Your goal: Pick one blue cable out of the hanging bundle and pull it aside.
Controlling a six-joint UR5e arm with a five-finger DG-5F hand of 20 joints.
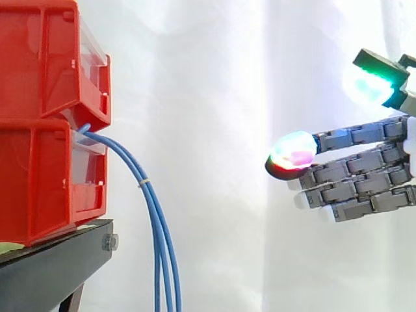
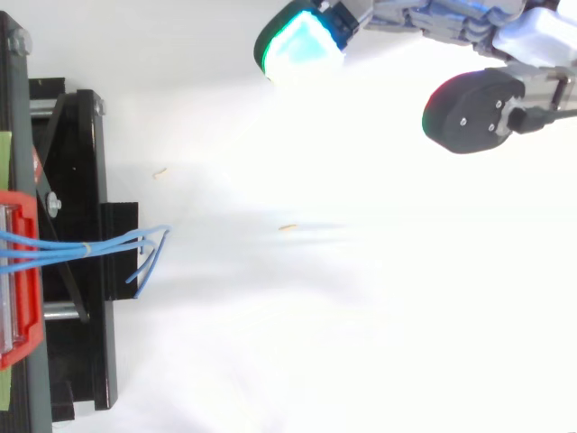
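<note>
A bundle of thin blue cables [image 1: 151, 208] comes out between the two stacked red bins [image 1: 45, 117] and hangs down past the black stand, tied by a small band near the top. From above, the blue cables [image 2: 108, 245] run out of the bin and end in loose tips. My hand [image 1: 364, 172] is at the right, well clear of the cables, with its fingers stretched straight toward them and nothing held. One fingertip [image 1: 294, 151] glows magenta and cyan; the thumb pad [image 1: 370, 84] glows green above. In the top view the hand [image 2: 433, 18] is at the upper edge.
The red bins sit on a black stand [image 1: 58, 257] at the left, seen from above as a black frame [image 2: 77, 253]. A white curtain hangs behind. Open space lies between the cables and my hand.
</note>
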